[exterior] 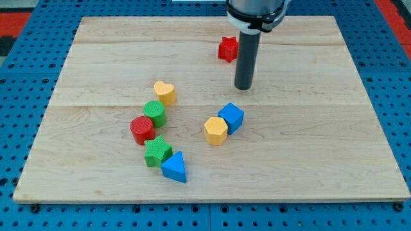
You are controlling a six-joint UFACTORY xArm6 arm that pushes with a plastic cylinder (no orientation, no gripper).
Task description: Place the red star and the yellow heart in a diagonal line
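Red star (227,49) sits in the upper middle of the frame, partly hidden behind the rod; yellow heart (164,92) lies left of centre, just above the green cylinder (155,113) and well apart from the star. Both look like small, hard, light blocks that should slide easily on the smooth wooden board (96,64), and likely twist if pushed off-centre; the star's points make a glancing push risky. With no fingers on this rod there is nothing to part or clamp, so taking hold means pressing squarely against a flat side. My tip (243,87) rests on the board just below and right of the star, not touching it, above the blue cube (231,117) and yellow hexagonal block (216,130). Lower left of centre lie a red cylinder (142,129), green star (157,151) and blue triangle (174,167)
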